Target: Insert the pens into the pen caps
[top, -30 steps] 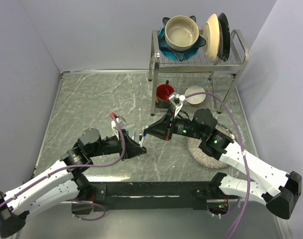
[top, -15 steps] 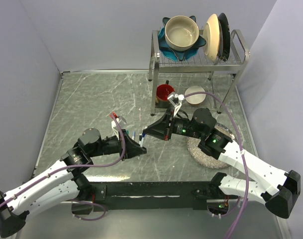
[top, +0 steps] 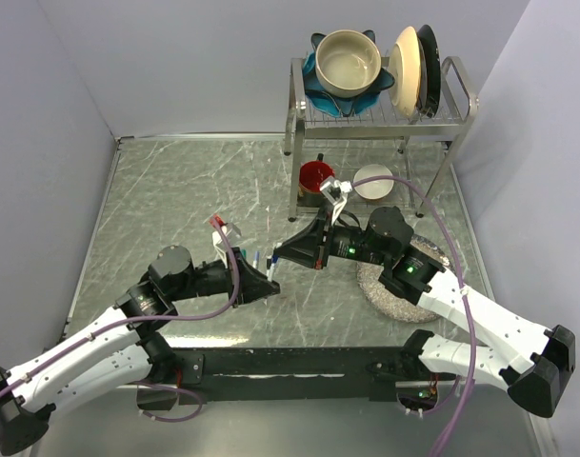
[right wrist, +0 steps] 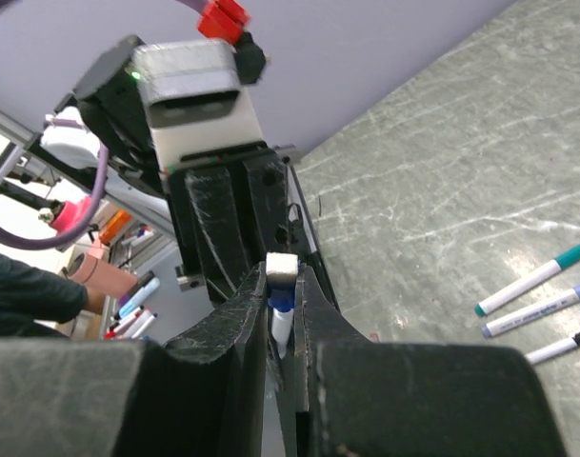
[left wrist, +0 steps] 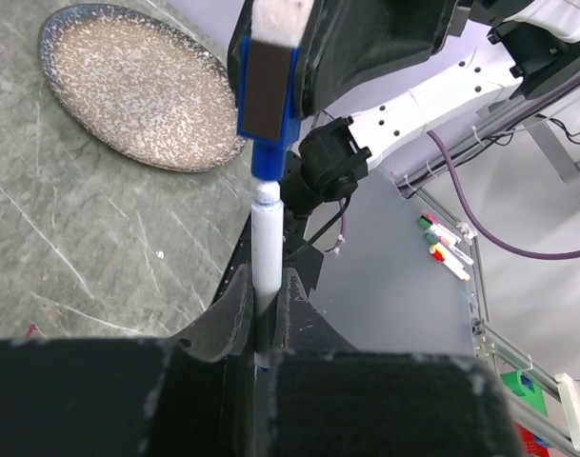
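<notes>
My left gripper (left wrist: 267,278) is shut on a white pen (left wrist: 267,243) that points up and away from its fingers. The pen's tip meets the mouth of a blue pen cap (left wrist: 265,160), which sits pinched in my right gripper (right wrist: 282,278). In the right wrist view the blue pen cap (right wrist: 281,301) lies between the shut fingers, with the white pen (right wrist: 282,329) entering it from below. From above, my left gripper (top: 267,284) and right gripper (top: 279,255) face each other tip to tip over the middle of the table. Three more pens (right wrist: 540,307) lie loose on the table.
A speckled plate (top: 396,288) lies under my right arm. A dish rack (top: 383,112) at the back holds a bowl and upright plates, with a red cup (top: 315,175) and a white bowl (top: 373,180) beneath it. Walls close in on both sides.
</notes>
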Tool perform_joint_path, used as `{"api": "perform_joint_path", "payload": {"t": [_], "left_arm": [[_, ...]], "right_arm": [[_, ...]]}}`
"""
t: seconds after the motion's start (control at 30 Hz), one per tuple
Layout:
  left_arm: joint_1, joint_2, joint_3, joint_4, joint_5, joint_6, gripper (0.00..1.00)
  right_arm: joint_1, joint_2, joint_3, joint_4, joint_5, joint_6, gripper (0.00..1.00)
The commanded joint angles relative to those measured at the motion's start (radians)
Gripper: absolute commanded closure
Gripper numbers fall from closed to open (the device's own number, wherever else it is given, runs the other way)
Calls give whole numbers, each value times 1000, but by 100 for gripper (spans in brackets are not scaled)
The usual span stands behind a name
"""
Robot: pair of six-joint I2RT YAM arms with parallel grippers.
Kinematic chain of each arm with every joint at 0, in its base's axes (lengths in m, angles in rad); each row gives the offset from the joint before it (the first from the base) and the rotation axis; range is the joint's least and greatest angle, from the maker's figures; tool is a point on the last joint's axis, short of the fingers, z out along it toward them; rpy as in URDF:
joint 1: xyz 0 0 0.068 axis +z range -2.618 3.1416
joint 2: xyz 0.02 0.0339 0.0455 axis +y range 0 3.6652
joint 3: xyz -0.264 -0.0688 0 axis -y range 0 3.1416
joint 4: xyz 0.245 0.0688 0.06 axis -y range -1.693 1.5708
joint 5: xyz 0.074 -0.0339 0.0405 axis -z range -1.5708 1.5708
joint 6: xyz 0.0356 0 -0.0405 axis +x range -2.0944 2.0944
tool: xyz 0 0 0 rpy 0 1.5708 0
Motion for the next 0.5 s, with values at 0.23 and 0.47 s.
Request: {"api": "perform_joint_path", "payload": {"t": [0.23, 0.47], "left_arm": [[-3, -16, 10, 34, -36, 24, 99], [-3, -16, 11, 71, -129, 49, 99]], "right_arm": [[4, 21, 17, -20, -58, -38, 100], [11, 40, -111, 111, -138, 67, 100]]}}
